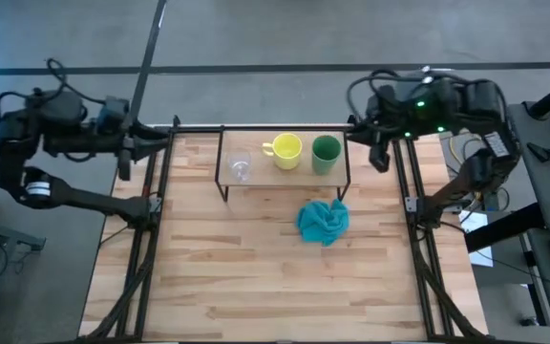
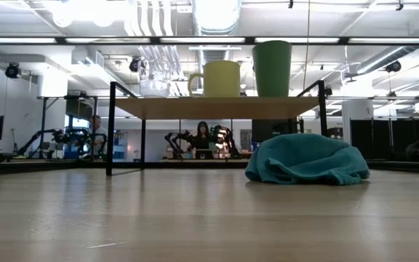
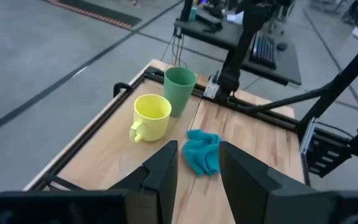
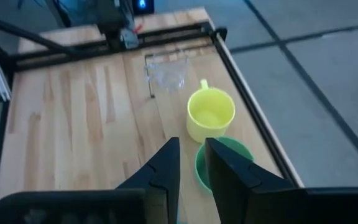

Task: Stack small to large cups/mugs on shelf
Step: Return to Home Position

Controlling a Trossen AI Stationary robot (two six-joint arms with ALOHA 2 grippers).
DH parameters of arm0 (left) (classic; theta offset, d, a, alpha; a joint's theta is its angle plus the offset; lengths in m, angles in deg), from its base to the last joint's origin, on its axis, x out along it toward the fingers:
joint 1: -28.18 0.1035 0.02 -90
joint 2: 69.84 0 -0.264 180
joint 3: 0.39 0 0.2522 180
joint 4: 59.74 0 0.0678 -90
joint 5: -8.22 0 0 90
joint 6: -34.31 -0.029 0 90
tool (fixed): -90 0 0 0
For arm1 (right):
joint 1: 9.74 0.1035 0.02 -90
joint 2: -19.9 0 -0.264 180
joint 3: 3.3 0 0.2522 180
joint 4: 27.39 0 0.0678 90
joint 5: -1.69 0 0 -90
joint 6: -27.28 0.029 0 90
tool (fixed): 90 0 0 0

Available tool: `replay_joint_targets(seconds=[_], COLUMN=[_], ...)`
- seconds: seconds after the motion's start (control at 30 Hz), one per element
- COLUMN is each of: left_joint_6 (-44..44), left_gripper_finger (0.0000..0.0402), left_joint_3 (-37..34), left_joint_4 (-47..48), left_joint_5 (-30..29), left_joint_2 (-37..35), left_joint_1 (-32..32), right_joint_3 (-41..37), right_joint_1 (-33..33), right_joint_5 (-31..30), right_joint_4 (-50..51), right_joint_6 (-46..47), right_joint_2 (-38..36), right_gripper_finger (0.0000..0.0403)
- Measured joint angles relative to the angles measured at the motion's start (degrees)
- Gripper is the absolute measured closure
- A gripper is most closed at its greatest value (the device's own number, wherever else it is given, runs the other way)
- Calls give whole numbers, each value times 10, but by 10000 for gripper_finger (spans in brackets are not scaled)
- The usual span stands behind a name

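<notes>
Your wooden table (image 1: 256, 287) carries the shelf (image 1: 267, 178) at upper centre of the high view. Three vessels stand there in a row: a glass cup (image 1: 240, 167), faint and probably upright, a yellow mug (image 1: 285, 151) and a green cup (image 1: 326, 154). At the upper corners the left gripper (image 3: 197, 167) and right gripper (image 4: 191, 163) are moving, fingers slightly parted, empty. One teal cloth (image 1: 323, 221) lies below.

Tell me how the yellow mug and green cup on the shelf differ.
The yellow mug has a side handle; the green cup has none. In the low view the green cup stands taller than the mug. The mug sits at the middle of the shelf; the green cup takes its right end in the high view. Both stand upright, mouths up.
</notes>
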Motion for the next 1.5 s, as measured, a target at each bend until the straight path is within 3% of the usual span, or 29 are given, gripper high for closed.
replay_joint_targets(seconds=[0.3, 0.63, 0.93, 1.13, 1.3, 1.5], left_joint_6=[-2, 18, 16, 14, 26, 24], left_gripper_finger=[299, 299, 299, 299, 299, 299], left_joint_3=[-4, -48, -180, -290, -378, -458], left_joint_4=[0, 1, -32, -95, -148, -197], left_joint_5=[-29, -30, -30, -26, -4, 36], left_joint_2=[-67, -171, -267, -353, -430, -496], left_joint_1=[0, 0, 0, 0, 0, 0], right_joint_3=[-71, -311, -547, -683, -772, -834], right_joint_1=[0, 0, 0, 0, 0, 0], right_joint_5=[0, 0, 6, 60, 82, 112], right_joint_4=[-37, -220, -388, -556, -677, -731], right_joint_6=[3, 45, 105, 105, 124, 131], right_joint_2=[-75, -229, -332, -372, -395, -412], right_gripper_finger=[322, 332, 329, 321, 324, 332])
